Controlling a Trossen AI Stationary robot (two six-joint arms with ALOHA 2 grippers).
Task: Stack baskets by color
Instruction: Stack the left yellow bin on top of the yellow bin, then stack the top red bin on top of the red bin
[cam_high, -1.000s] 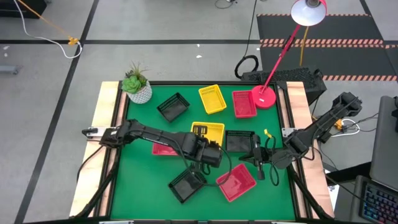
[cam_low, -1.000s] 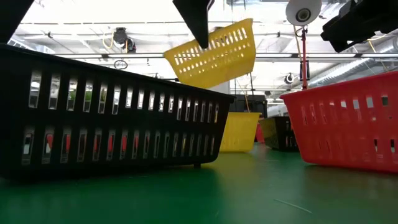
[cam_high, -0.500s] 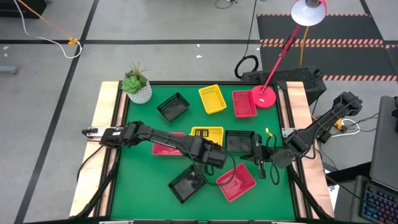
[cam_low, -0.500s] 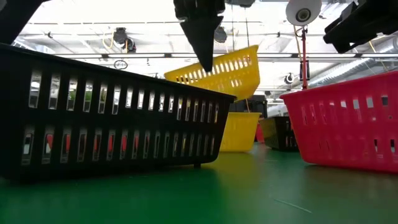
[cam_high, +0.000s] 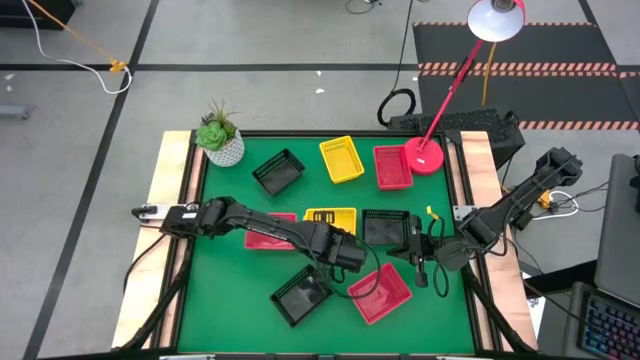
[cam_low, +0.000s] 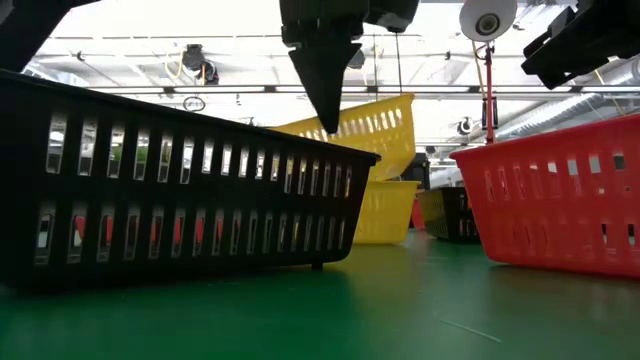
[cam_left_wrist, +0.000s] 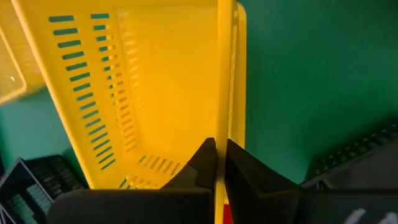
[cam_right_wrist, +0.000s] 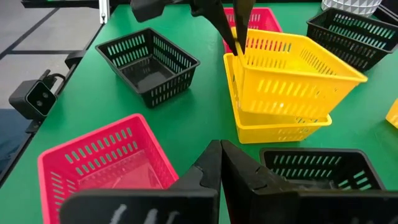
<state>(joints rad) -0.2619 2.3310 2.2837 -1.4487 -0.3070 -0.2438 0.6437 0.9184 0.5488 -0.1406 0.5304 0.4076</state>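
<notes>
Yellow basket (cam_right_wrist: 292, 68) hangs tilted in left pincer (cam_right_wrist: 231, 34), opening upward.

A tilted yellow basket (cam_right_wrist: 292, 71), pinched at its rim, sits partly nested in a second yellow basket (cam_right_wrist: 280, 127) at the table's middle, with a third yellow basket (cam_high: 341, 159) lying apart at the far side. Black baskets lie far left (cam_high: 278, 172), near middle (cam_high: 301, 296) and right of centre (cam_high: 384, 227). Red baskets lie far right (cam_high: 392, 167), near right (cam_high: 380, 292) and left of the yellow pair (cam_high: 266, 236).
</notes>
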